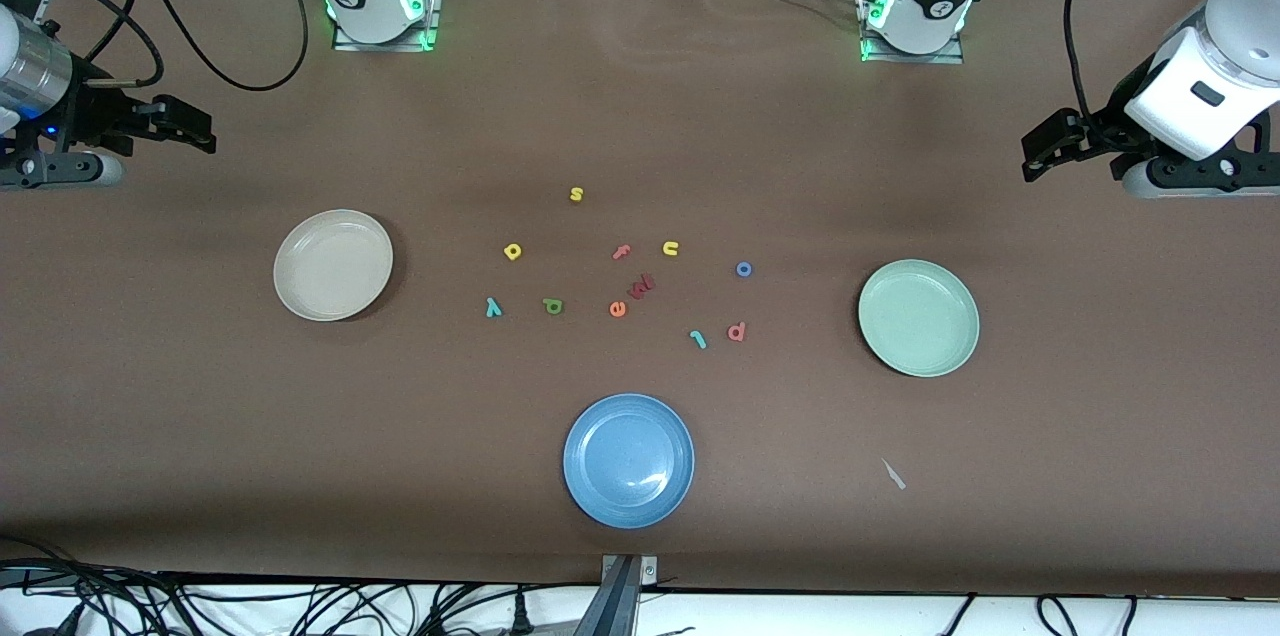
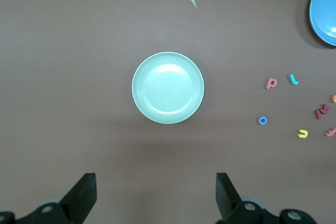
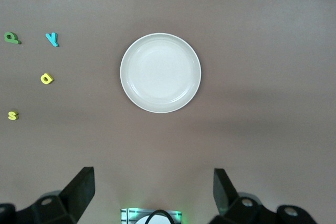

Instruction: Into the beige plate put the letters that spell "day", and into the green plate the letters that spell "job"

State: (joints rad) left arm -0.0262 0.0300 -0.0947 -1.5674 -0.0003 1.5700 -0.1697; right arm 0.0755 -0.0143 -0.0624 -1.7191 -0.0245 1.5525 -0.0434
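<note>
Empty, smooth round green plate [image 1: 918,317]

We see a brown desk [image 1: 200,416] | on it three plates: beige plate [image 1: 333,265] toward the right arm's end, green plate [image 1: 918,317] toward the left arm's end, blue plate [image 1: 628,459] nearest the front camera | between them we count scattered foam letters [image 1: 620,276] | a pale scrap [image 1: 893,474] lies near the green plate
</note>
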